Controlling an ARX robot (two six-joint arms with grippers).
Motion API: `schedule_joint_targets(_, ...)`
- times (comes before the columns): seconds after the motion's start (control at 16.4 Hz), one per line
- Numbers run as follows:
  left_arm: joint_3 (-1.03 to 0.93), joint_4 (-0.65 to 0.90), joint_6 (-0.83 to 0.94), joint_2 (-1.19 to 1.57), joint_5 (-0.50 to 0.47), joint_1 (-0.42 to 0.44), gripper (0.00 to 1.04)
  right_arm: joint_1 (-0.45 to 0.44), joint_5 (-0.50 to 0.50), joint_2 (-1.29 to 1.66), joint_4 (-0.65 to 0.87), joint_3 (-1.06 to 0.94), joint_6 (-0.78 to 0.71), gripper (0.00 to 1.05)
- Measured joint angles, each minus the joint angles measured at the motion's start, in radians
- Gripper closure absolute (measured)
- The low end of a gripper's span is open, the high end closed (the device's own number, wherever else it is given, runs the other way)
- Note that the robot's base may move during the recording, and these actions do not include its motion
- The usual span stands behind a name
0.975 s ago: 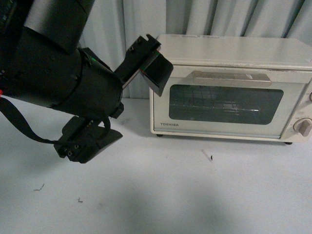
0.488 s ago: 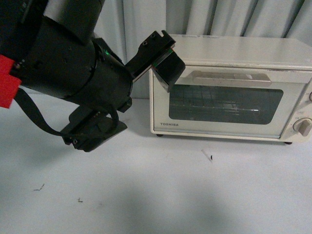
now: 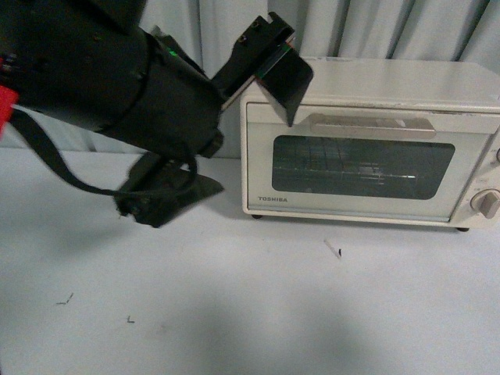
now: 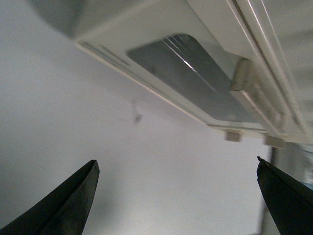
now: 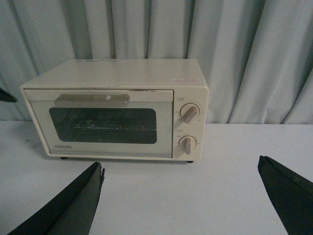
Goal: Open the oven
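Observation:
The cream-white TOSHIBA oven [image 3: 367,94] stands at the back right of the white table with its door shut. Its flat bar handle [image 3: 369,125] runs above the glass window. My left gripper [image 3: 254,152] is open and empty, hovering by the oven's front left corner, with one finger [image 3: 283,76] in front of the top left corner of the door. In the left wrist view the open gripper [image 4: 177,161] faces the door glass [image 4: 186,73] and handle [image 4: 254,93]. My right gripper [image 5: 180,164] is open and empty, well back from the oven [image 5: 117,73] and its handle [image 5: 92,100].
Two round knobs [image 5: 190,113] sit at the door's right side. Grey curtains [image 3: 391,27] hang behind the oven. The white table [image 3: 250,312] carries small scraps [image 3: 333,248] in front of the oven. The left arm's black body [image 3: 101,70] fills the upper left.
My left arm has risen and moved right, bringing the open gripper closer to the oven's upper left corner. The oven door stays shut.

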Motion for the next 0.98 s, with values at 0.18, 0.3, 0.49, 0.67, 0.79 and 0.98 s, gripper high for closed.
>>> schedule_joint_targets(0.18,0.21,0.097,-0.323,0.403,0.384,-0.098,0.07,0.0,0.0,0.0,0.0,0.0,0.0,0.06)
schedule_joint_targets(0.3,0.183,0.09,-0.324,0.403,0.369,-0.09,0.07,0.0,0.0,0.0,0.0,0.0,0.0,0.06)
schedule_joint_targets(0.49,0.187,0.041,-0.306,0.405,0.369,-0.091,0.07,0.0,0.0,0.0,0.0,0.0,0.0,0.06)
schedule_joint_targets(0.67,0.246,-0.026,-0.263,0.455,0.366,-0.095,0.07,0.0,0.0,0.0,0.0,0.0,0.0,0.06)
schedule_joint_targets(0.79,0.266,-0.074,-0.233,0.477,0.36,-0.09,0.07,0.0,0.0,0.0,0.0,0.0,0.0,0.06)
schedule_joint_targets(0.98,0.264,-0.106,-0.199,0.485,0.341,-0.069,0.07,0.0,0.0,0.0,0.0,0.0,0.0,0.06)
